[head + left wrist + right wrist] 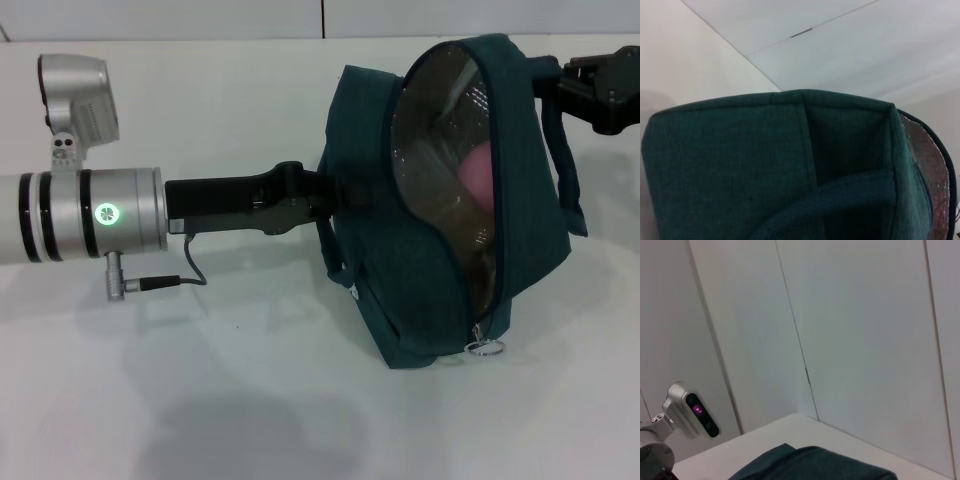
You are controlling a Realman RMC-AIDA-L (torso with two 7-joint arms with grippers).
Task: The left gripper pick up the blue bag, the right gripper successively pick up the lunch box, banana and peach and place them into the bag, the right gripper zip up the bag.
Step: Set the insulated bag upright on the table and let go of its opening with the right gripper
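Left gripper [325, 195] clamps blue bag [440, 290] side | peach [478, 172] inside | right gripper [600, 85] grip unclear

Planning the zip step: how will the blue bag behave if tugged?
The blue bag is probably floppy: its fabric sags and its mouth gapes. With the peach inside, it may swing. The left end effector seems just one of its supports.

Right wrist view: the top of the bag [815, 462], dark teal fabric, fills the lower edge. Behind it lies the white bench [790, 432], meeting a pale panelled wall [865, 340] with vertical seams. A silver camera housing [687, 410] with a lit magenta lens stands at one side.
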